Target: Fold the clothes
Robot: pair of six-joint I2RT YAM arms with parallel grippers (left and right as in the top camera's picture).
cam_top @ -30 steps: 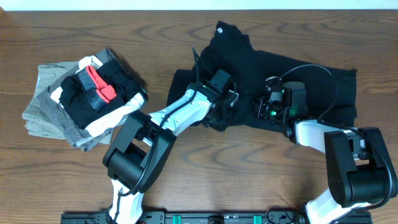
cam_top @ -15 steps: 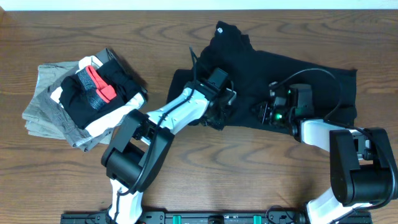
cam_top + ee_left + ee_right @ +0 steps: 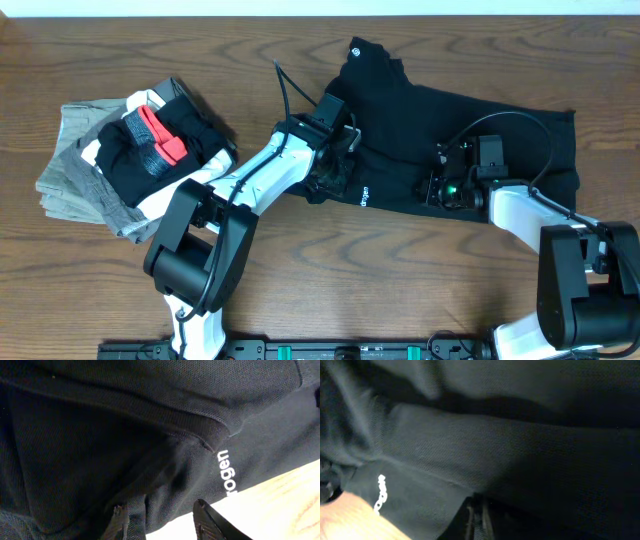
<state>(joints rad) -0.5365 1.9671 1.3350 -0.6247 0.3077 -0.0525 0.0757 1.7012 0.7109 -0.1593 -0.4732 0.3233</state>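
The clothes, a black T-shirt [image 3: 470, 115], lie spread across the middle and right of the table, with a white neck label [image 3: 355, 47] at the far end. A white logo print [image 3: 365, 195] shows on the near hem. My left gripper [image 3: 335, 172] hovers over the shirt's bunched left part. In the left wrist view the left gripper [image 3: 165, 522] is open, a slack fold lying by its left finger [image 3: 120, 522] and the logo print [image 3: 227, 472] just ahead. My right gripper [image 3: 436, 186] sits on the near hem. In the right wrist view the right gripper [image 3: 477, 520] is shut on a pinch of black fabric.
A stack of folded gray and white garments [image 3: 75, 175] lies at the left, topped by a small black piece with a red patch [image 3: 160, 135]. Bare wooden table [image 3: 400, 280] runs along the near side. A black cable [image 3: 295, 95] arcs over the left arm.
The left gripper has opened and pulled back to the left, leaving the fabric it held. The white logo print now shows on the hem. The right gripper has moved toward the near side and down onto the hem.
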